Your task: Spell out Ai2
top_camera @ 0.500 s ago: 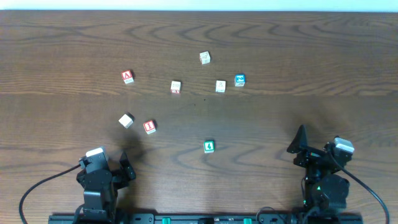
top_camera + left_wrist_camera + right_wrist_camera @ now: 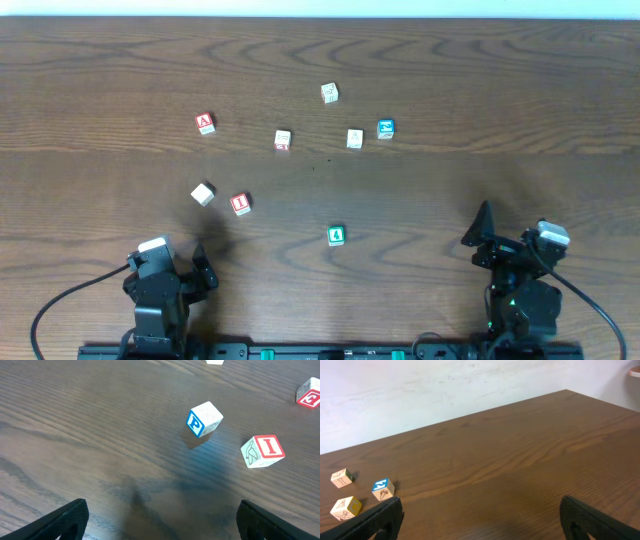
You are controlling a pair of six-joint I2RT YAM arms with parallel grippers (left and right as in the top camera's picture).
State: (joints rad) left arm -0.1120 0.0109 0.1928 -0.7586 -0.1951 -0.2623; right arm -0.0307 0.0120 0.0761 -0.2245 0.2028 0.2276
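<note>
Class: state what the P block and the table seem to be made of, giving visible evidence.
P block: probably wood, pale matt faces with a printed blue letter, squared edges. Table: dark wood or wood-look laminate; streaky grain, soft sheen.

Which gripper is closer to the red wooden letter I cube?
Left. The left gripper sits a little short of the red wooden I cube; the right gripper is far off to its right.
</note>
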